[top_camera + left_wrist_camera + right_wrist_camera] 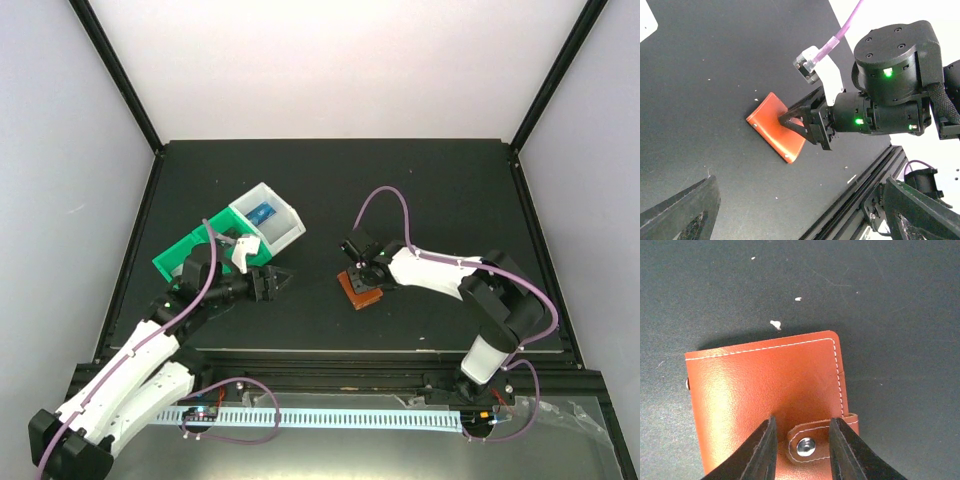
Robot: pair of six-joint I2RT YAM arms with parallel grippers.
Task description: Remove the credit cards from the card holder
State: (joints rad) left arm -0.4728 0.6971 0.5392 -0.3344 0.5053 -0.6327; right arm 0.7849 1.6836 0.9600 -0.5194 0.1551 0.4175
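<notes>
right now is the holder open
No, the holder lies folded shut, with its snap tab wrapped over the cover.

the black table is seen from above; the orange-brown leather card holder is shared: near from the right wrist, oblique from the left.

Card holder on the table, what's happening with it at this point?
The right gripper hangs just over the closed brown card holder, fingers parted either side of its snap tab, which looks fastened. The left gripper is open and empty, near the green-and-white bin, where a blue card lies in the white compartment. No cards are showing at the holder.
</notes>
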